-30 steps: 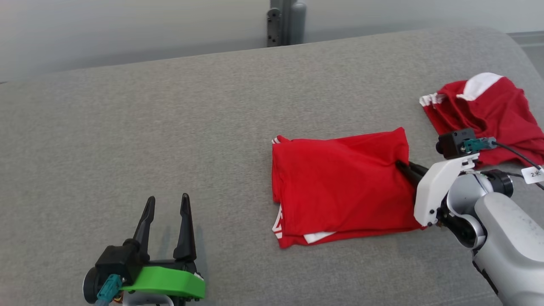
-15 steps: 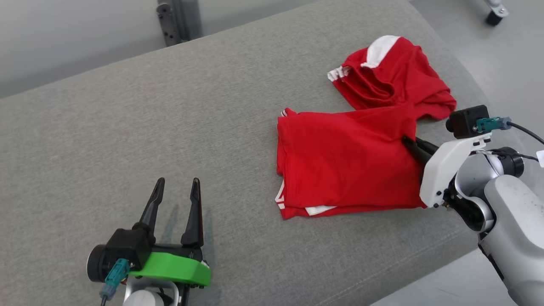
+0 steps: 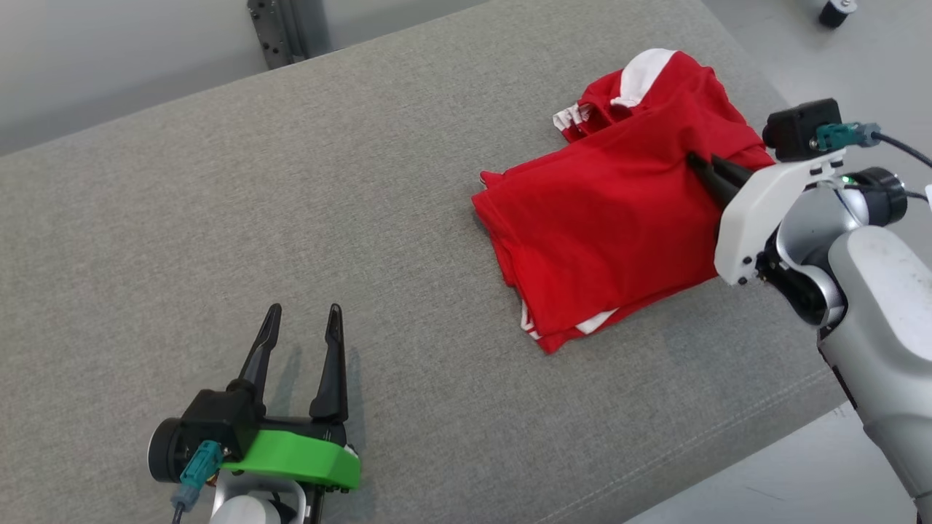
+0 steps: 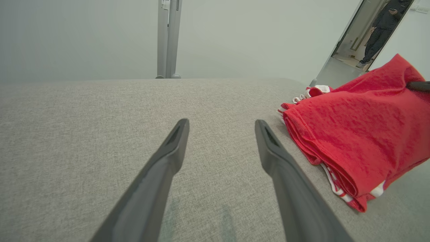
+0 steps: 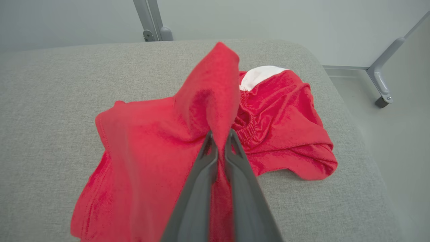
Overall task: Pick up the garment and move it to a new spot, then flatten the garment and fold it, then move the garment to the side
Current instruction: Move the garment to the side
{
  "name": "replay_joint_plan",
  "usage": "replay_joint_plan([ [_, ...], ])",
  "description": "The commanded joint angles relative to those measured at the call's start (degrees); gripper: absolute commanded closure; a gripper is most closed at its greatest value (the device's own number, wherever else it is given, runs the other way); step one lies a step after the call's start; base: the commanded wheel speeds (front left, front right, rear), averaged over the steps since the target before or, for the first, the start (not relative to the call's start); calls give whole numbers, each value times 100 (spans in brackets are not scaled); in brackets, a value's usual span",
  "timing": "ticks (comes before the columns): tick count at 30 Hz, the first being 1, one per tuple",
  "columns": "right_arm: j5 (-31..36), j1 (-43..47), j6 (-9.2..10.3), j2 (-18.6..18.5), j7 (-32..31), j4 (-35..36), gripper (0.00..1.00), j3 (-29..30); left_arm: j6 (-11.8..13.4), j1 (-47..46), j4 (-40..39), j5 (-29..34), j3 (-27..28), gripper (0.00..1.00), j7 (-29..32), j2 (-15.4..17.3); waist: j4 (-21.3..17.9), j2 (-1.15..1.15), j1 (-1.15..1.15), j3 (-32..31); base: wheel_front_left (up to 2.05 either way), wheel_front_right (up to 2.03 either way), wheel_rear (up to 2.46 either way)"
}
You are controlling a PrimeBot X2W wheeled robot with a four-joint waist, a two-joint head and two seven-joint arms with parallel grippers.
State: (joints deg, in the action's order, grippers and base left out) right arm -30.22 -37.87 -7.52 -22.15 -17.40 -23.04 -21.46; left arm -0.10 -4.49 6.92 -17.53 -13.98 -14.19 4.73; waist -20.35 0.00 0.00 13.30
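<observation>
- Red folded garment lies right of centre on the grey surface, just beside a second red garment.
- My right end effector pinches its raised edge.
- My left end effector, lower left, stands wide, empty.

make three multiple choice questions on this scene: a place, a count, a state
1. The left tool is above: A bare grey cushion; B red cloth; C the floor.
2. Red garments on the cushion: A one; B two; C three.
3. The right tool is: A open; B shut on the folded garment; C shut on a cable.
Key: 1A, cloth lies apart from it; 2B, folded garment plus crumpled garment behind; 3B, red cloth pinched in it.
</observation>
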Motion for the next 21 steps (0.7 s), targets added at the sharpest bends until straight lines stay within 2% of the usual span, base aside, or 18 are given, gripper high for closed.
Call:
replay_joint_plan([
  [1, 112, -218, 6, -16, 17, -79, 100, 15, 16, -85, -7, -17, 1, 0, -16, 27, 218, 0, 0, -16, 0, 0, 0],
  [6, 350, -703, 6, -133, 9, -541, 100, 98, 38, -95, 15, -57, -20, 0, -37, 5, 543, 0, 0, 3, 0, 0, 0],
  [16, 537, -1138, 6, -904, -201, -1023, 100, 172, 58, -111, -40, -39, -58, 0, -70, -25, 1000, 0, 0, 90, 0, 0, 0],
  [21, 610, -1287, 6, -1124, -243, -1284, 100, 395, 27, -178, -51, -9, -83, 0, -81, -9, 1119, 0, 0, 210, 0, 0, 0],
])
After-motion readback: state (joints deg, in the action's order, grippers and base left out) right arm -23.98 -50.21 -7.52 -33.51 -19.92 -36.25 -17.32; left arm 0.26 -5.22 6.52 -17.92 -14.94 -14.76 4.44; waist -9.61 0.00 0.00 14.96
